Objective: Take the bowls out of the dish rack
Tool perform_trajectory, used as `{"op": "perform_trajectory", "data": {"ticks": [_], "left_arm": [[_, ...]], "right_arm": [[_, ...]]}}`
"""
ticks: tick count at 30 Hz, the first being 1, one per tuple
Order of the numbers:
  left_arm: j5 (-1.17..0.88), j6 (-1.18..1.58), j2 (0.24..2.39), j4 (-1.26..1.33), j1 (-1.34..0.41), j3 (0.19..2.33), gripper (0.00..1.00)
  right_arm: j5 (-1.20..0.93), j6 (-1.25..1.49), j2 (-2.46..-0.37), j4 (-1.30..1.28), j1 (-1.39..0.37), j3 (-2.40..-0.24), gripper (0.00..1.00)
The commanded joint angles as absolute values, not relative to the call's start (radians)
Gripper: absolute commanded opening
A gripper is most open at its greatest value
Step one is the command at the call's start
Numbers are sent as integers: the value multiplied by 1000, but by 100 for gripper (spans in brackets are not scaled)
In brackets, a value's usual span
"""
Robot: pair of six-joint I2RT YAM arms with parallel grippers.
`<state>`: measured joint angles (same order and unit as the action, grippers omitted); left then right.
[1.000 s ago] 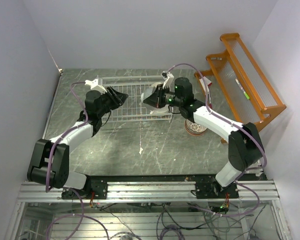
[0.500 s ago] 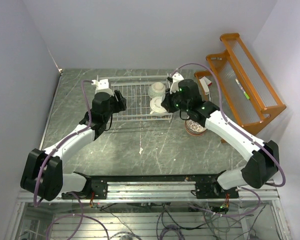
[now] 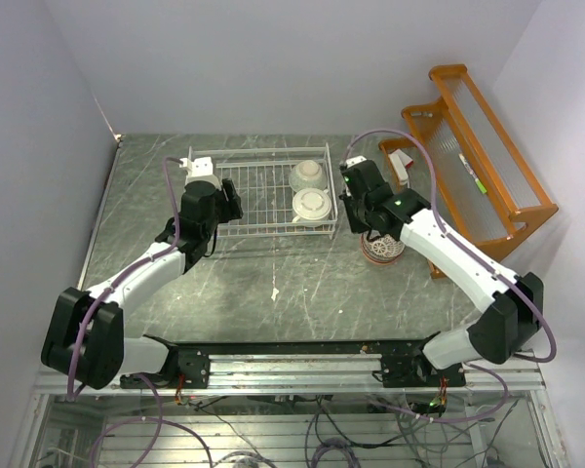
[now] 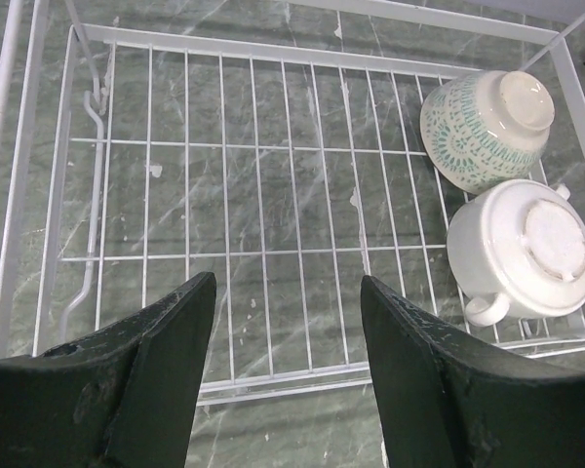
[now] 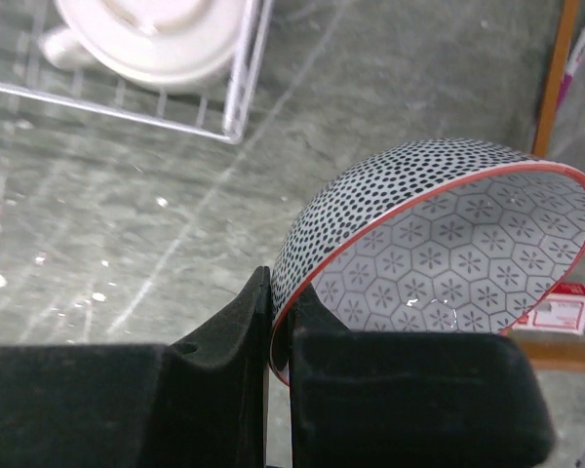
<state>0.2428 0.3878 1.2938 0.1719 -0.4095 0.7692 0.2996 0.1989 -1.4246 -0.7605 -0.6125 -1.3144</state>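
My right gripper (image 5: pixel 278 322) pinches the red-rimmed bowl (image 5: pixel 370 210) by its rim just outside the dish rack (image 4: pixel 224 44), my left gripper (image 4: pixel 288 322) hangs wide over it, and the patterned bowl (image 4: pixel 478 127) and handled bowl (image 4: pixel 522 249) remain inside to unload.

Two bowls (image 3: pixel 312 206) are lying one behind the other at the right end of the dish rack (image 3: pixel 258 190). A third bowl (image 3: pixel 382 252) is sitting on the table (image 3: pixel 273 283), right of it.
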Motion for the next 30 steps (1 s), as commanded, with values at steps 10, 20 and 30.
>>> {"op": "perform_trajectory", "data": {"ticks": [10, 20, 30], "left_arm": [[247, 376, 1326, 163, -413, 774, 72], [260, 379, 1327, 152, -413, 775, 72], [250, 383, 1337, 156, -413, 776, 72]], "right_arm": [[338, 134, -1421, -739, -460, -1187, 0], [281, 125, -1467, -679, -436, -1161, 0], [236, 136, -1493, -665, -436, -1134, 0]]}}
